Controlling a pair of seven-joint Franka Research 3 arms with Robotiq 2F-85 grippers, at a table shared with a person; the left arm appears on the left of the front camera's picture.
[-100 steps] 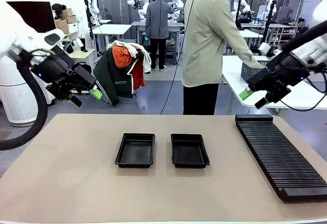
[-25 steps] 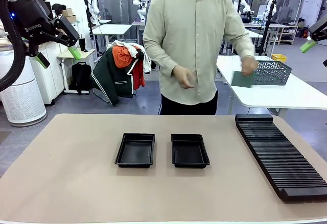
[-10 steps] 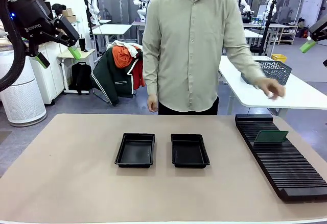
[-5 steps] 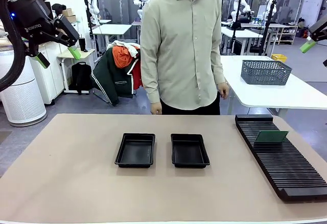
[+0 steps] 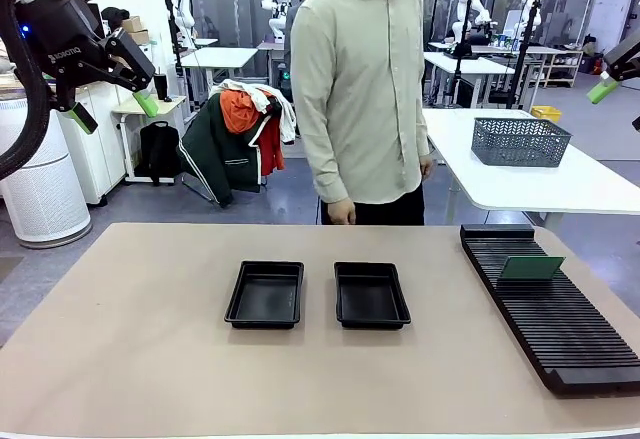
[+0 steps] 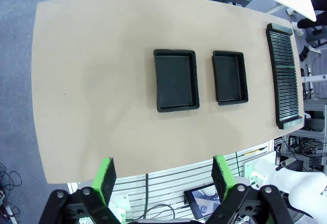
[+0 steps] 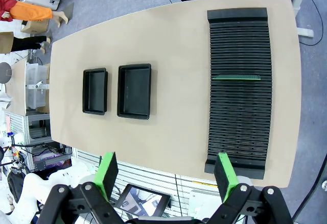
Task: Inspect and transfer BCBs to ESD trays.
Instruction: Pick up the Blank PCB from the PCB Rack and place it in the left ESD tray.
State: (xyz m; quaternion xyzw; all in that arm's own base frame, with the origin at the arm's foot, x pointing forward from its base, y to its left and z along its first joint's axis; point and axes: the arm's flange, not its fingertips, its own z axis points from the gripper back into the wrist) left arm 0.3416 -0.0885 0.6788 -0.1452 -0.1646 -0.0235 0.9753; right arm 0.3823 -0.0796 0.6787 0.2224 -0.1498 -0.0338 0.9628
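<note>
Two black ESD trays sit side by side mid-table, the left one [image 5: 265, 294] and the right one [image 5: 371, 294]; both look bare inside. They also show from above, the trays [image 6: 176, 80] [image 6: 230, 77] and trays [image 7: 95, 91] [image 7: 134, 91]. One green BCB [image 5: 531, 267] stands on edge in a slot of the long black rack [image 5: 560, 329]; it reads as a thin green line, the BCB [image 7: 236, 77]. My left gripper [image 5: 112, 109] hangs high at far left, open and holding nothing. My right gripper [image 5: 612, 87] is raised at the top right edge; its fingers [image 7: 163, 175] stand wide apart.
A person [image 5: 365, 89] stands at the table's far edge, hands at their sides. Behind to the right, a grey mesh basket [image 5: 520, 141] rests on a white side table [image 5: 560, 184]. The rack [image 6: 285, 76] runs along the table's right side.
The person has drawn the hand back from the side table and turned to stand side-on at the far edge. The board stays in the rack. Both arms are still.
</note>
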